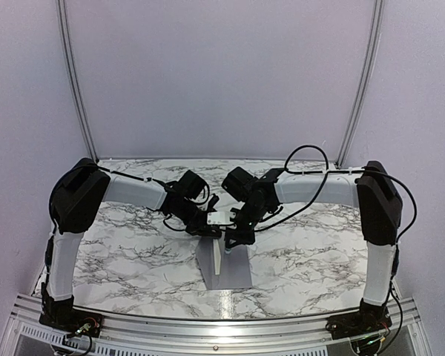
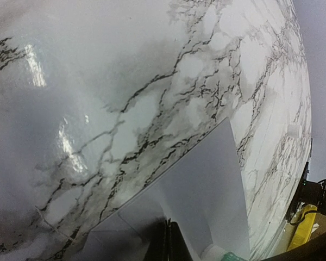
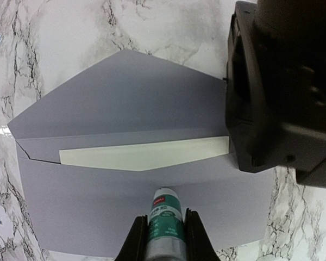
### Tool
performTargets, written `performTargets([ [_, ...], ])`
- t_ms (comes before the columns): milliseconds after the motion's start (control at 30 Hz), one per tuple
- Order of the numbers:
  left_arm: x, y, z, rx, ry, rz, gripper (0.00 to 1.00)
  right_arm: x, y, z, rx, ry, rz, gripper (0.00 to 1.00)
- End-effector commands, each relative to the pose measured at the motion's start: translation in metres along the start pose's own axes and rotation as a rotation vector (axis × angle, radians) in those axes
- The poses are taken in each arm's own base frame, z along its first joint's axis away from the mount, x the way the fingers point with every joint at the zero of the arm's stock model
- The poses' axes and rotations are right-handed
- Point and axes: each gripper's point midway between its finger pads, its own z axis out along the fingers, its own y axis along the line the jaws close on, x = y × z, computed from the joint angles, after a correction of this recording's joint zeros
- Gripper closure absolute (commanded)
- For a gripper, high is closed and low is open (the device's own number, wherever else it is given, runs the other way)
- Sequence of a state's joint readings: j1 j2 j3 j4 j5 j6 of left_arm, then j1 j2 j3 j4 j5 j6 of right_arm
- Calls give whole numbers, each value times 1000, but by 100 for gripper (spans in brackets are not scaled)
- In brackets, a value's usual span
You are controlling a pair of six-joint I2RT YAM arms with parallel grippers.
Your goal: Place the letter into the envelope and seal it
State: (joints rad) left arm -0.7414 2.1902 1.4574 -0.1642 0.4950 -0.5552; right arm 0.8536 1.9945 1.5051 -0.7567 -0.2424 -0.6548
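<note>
The grey envelope lies flat on the marble table with its flap open and pointing to my left. The off-white letter sits inside the pocket, with only a narrow strip showing at the mouth. My right gripper is shut on a small green-and-white tube whose tip points down at the envelope's front, just below the letter strip. My left gripper is shut with nothing visible between its fingers, and hovers low over the envelope at one end. From above, both grippers meet over the envelope.
White marble table with dark veins all round the envelope. A metal rail runs along the near edge between the arm bases. Plain walls and two upright rails stand behind. The left gripper's black body hangs over the envelope's far end.
</note>
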Motion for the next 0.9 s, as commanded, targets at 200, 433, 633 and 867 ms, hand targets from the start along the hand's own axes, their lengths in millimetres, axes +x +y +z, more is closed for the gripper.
performTargets([
  [200, 19, 27, 16, -67, 65, -43, 100, 9, 28, 6, -116, 49, -25, 100],
  [433, 17, 30, 16, -80, 58, -58, 100, 3, 50, -1, -195, 30, -30, 100],
  [633, 18, 30, 16, -79, 61, -60, 100, 2, 55, -2, -212, 27, -26, 100],
  [867, 19, 31, 15, -80, 61, -59, 100, 4, 54, 0, -203, 34, -28, 100],
])
